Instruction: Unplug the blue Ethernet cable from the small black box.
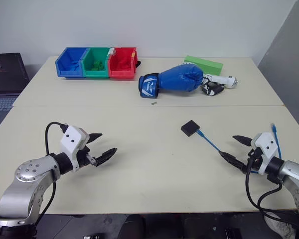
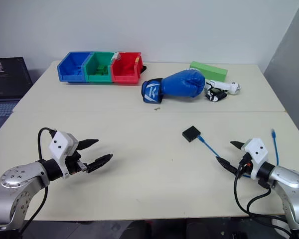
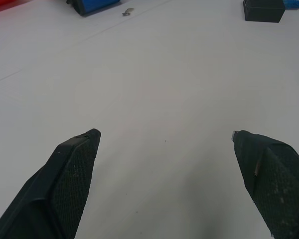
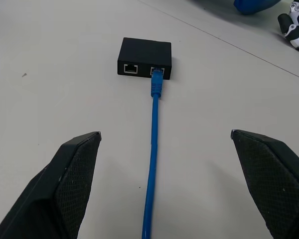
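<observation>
Black fingers (image 1: 105, 154) of left gripper (image 1: 99, 146) spread wide, holding nothing, above bare bench (image 1: 139, 169). Right gripper (image 1: 234, 150) likewise wide apart, empty, w/ blue Ethernet cable (image 4: 153, 149) running between its fingers, untouched, plugged into small black box (image 4: 145, 56) mid-bench. Boxing glove (image 1: 173, 80), colour bins (image 1: 96, 62), green block (image 1: 204, 64) at far edge. Laptop (image 1: 5, 82) cut off at the robot's left.

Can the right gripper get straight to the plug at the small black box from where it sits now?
Probably yes. The right gripper is open and lined up along the blue Ethernet cable, which runs straight to the small black box. Only bare table lies between.
</observation>
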{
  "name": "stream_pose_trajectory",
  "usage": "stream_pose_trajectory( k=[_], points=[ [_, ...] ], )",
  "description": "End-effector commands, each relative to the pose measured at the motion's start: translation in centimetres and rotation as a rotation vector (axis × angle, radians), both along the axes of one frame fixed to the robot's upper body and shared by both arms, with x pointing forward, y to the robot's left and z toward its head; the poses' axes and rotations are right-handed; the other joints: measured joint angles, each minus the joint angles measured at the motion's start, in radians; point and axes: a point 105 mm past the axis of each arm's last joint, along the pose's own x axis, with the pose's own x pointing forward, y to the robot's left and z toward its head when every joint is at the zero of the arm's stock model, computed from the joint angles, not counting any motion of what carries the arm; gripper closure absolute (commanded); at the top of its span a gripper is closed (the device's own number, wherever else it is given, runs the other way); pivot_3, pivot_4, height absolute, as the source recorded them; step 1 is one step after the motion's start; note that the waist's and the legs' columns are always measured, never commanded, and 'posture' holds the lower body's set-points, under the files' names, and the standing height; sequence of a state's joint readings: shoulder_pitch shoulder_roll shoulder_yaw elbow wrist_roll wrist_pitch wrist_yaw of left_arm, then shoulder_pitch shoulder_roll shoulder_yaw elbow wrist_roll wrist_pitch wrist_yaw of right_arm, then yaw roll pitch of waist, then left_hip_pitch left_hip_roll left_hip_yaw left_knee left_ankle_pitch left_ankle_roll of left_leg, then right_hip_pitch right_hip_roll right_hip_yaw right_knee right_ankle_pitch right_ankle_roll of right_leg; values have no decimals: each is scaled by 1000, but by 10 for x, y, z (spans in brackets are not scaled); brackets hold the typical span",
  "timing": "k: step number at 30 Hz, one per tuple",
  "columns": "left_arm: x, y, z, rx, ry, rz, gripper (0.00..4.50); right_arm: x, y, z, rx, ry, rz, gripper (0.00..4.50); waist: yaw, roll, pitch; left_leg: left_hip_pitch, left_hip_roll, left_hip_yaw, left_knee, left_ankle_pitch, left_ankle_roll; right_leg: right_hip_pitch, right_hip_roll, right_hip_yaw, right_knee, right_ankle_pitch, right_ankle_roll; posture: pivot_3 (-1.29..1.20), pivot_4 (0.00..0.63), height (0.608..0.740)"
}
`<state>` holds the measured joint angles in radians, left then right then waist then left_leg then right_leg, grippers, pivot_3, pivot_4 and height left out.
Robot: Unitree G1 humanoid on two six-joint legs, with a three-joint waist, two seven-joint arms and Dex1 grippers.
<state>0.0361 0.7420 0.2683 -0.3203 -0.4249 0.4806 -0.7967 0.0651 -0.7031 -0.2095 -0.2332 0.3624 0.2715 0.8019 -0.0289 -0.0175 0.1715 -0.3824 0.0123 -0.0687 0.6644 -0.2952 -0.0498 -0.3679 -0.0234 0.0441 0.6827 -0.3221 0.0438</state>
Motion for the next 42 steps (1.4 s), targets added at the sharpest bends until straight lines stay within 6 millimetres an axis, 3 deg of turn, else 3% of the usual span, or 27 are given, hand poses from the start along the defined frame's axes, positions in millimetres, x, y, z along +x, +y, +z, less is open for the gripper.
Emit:
stream_pose_trajectory(
  k=[1,13,21,26,34,42],
  points=[
    [-2,-6,9,4,-33,-23,0,0,5,11,-10,-41,18,52,0,0,0,0,0,0,0,0,0,0,0,0,0,0,0,0,150,740],
    [2,-12,15,24,-42,-32,0,0,11,14,-12,-38,26,52,0,0,0,0,0,0,0,0,0,0,0,0,0,0,0,0,150,740],
    [-8,-37,25,50,-38,-247,0,0,26,10,-42,-38,60,52,0,0,0,0,0,0,0,0,0,0,0,0,0,0,0,0,150,740],
    [-2,-52,34,37,-50,-343,0,19,32,-3,-58,-48,-14,52,0,0,0,0,0,0,0,0,0,0,0,0,1,0,0,0,150,740],
    [12,-64,27,55,-39,-420,0,59,34,-14,-14,-75,-134,52,-3,1,0,0,0,2,0,1,0,-2,1,1,1,0,0,0,150,740],
    [17,-70,23,30,-40,-439,0,70,53,-24,-2,-37,-80,52,-4,1,0,0,0,2,0,1,0,-3,1,1,2,0,0,0,150,740]
  ],
)
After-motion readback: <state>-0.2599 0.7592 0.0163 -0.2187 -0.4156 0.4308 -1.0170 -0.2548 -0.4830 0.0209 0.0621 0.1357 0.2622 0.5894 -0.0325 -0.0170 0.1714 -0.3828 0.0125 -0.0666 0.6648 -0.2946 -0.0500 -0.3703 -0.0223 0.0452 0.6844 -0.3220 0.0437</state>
